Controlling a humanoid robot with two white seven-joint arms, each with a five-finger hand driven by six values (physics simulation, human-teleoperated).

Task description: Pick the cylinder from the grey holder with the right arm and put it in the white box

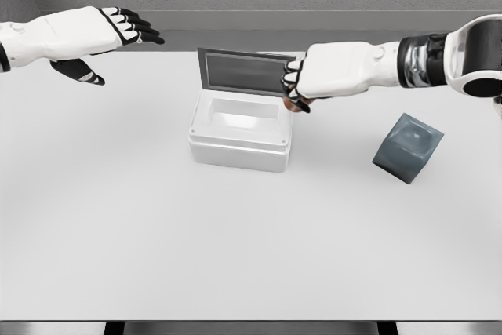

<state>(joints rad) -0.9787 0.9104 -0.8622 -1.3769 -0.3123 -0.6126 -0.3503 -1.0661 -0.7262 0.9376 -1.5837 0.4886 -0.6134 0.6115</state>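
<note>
The white box point(239, 143) stands open in the middle of the table, its grey lid point(241, 72) upright at the back. My right hand point(296, 90) hovers at the box's right rear corner, fingers curled around a small brownish cylinder point(296, 105) that barely shows beneath them. The grey holder point(407, 147) sits tilted on the table to the right, apart from the hand, with nothing in it. My left hand point(118, 37) is raised at the far left, fingers spread and holding nothing.
The white table point(235, 256) stretches wide in front of the box, ending at its front edge along the bottom. A grey wall stands behind.
</note>
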